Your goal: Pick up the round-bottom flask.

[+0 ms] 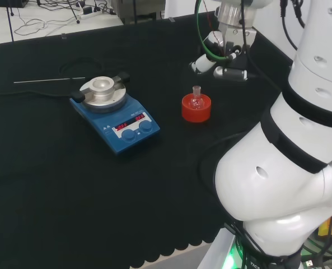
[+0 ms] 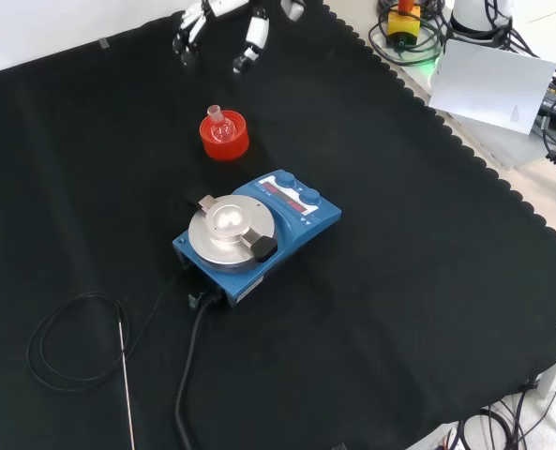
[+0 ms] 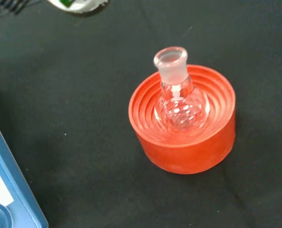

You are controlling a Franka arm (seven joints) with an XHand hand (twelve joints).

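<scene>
A: Flask [image 1: 196, 100] in head view: small clear round-bottom, upright in the red stand [image 1: 196, 109] on the black cloth [image 1: 54, 179], right of the blue stirrer [image 1: 118, 119].
B: Hand?
A: Hand [image 1: 219, 63] up behind the stand, well apart from it, fingers spread and only slightly bent, holding nothing. White arm links big on the right.
B: Front view?
A: Flask [image 2: 220, 126] in the stand [image 2: 224, 137], neck tilted a bit left. Stirrer [image 2: 256, 234] nearer the camera, its black cable [image 2: 191, 366] trailing to the bottom edge. Hand [image 2: 219, 26] at the top edge above the stand, fingers [image 2: 252, 42] pointing down, apart, touching nothing.
B: Wrist?
A: Flask [image 3: 179, 102] seated in the ribbed stand [image 3: 186, 142], neck open and uncapped. Stirrer corner [image 3: 7, 190] at the edge, well clear of the stand.
</scene>
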